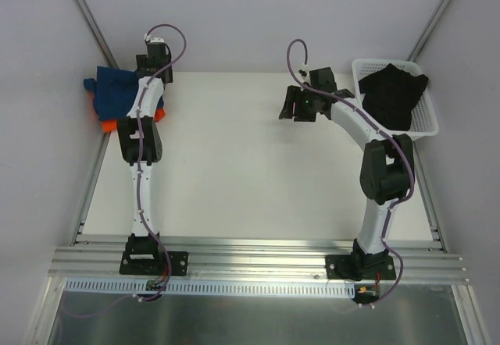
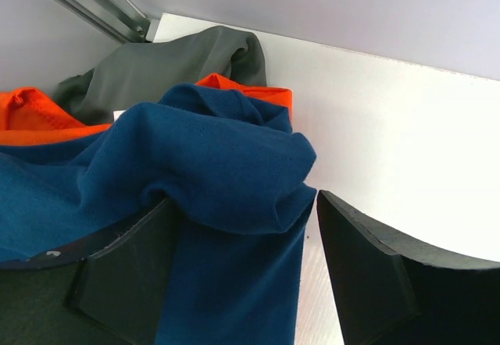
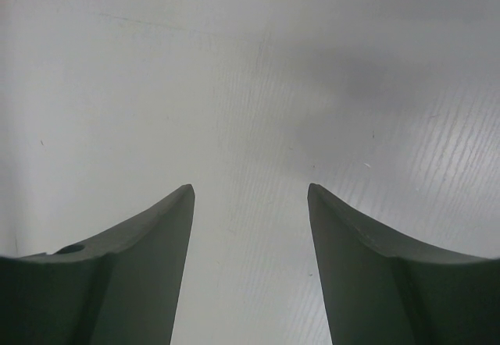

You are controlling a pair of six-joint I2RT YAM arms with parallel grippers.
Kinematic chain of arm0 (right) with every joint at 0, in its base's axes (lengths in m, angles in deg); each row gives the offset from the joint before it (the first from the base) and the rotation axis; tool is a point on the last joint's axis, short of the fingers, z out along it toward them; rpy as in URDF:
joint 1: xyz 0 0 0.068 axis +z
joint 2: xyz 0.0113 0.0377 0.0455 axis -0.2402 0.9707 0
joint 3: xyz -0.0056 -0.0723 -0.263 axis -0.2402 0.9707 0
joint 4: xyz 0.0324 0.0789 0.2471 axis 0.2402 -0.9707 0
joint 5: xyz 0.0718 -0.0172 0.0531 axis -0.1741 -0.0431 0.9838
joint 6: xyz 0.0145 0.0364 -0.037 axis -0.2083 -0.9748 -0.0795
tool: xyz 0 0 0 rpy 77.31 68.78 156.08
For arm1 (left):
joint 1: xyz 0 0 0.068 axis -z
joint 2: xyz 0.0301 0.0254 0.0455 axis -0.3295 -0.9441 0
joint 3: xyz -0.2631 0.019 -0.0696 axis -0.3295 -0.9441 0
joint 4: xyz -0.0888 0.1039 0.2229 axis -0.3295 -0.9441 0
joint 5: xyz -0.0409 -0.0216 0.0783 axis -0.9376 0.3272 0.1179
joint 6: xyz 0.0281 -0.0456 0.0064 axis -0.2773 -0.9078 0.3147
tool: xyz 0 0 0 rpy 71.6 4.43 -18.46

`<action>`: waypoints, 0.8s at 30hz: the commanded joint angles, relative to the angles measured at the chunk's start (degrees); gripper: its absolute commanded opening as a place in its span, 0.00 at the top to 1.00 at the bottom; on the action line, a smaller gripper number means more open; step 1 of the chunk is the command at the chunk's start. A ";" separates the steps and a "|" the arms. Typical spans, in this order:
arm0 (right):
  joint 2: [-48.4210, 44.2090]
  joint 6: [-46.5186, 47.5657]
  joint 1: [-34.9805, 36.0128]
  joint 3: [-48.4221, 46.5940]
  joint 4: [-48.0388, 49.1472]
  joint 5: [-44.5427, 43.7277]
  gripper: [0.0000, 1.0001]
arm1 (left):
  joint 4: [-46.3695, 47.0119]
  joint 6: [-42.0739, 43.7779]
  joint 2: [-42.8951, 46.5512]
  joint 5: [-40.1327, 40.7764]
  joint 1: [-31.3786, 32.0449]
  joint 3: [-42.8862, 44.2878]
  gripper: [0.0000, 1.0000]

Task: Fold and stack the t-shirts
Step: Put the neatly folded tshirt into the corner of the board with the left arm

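Observation:
The navy blue t-shirt [image 1: 113, 91] lies bunched at the table's far left, on top of the orange t-shirt [image 1: 109, 125]. In the left wrist view a fold of the blue shirt [image 2: 219, 150] fills most of the space between the fingers of my left gripper [image 2: 244, 198]. It drapes over the left finger, and a strip of bare table separates it from the right finger [image 2: 367, 267]. The jaws stand wide apart. The orange shirt [image 2: 31, 115] shows behind the blue one. My right gripper [image 1: 301, 104] hangs open over bare table [image 3: 250, 187], holding nothing.
A grey garment [image 2: 156, 64] lies behind the shirts near the far left corner rail [image 2: 94, 1]. A white basket [image 1: 428, 119] at the far right holds a black garment [image 1: 394, 91]. Walls close in the table on the left, right and back.

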 commanded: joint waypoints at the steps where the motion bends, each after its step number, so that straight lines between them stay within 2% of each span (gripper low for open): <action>1: -5.77 1.90 0.77 0.16 0.14 -1.22 0.36 | 2.78 1.25 1.57 1.55 0.81 0.94 0.30; 7: -6.82 2.96 0.86 -0.63 -0.13 -1.66 0.36 | 0.14 -0.34 8.33 5.33 -0.06 0.58 0.22; 10: -7.17 2.96 0.24 -2.56 -0.57 -1.92 0.34 | -1.35 0.19 14.65 4.45 -0.42 0.50 0.03; 14: -6.83 7.52 -1.34 -6.42 -2.14 -2.27 0.29 | -3.11 -2.00 25.70 1.12 -0.16 -2.57 0.01; 18: -5.42 12.70 -2.66 -13.27 -11.26 -7.53 0.23 | -3.99 -3.94 33.98 -3.27 0.64 -8.89 0.01; 20: -4.63 13.68 -3.27 -15.21 -15.13 -16.13 0.17 | -4.87 -4.03 39.33 -6.26 1.33 -16.15 0.01; 21: -3.49 14.38 -3.27 -20.88 -23.25 -20.16 0.15 | -5.22 -4.12 41.19 -7.75 1.51 -19.08 0.01; 24: 0.81 14.21 -2.84 -30.14 -40.14 -31.42 0.07 | -5.40 -7.44 48.75 -14.52 1.78 -30.94 0.01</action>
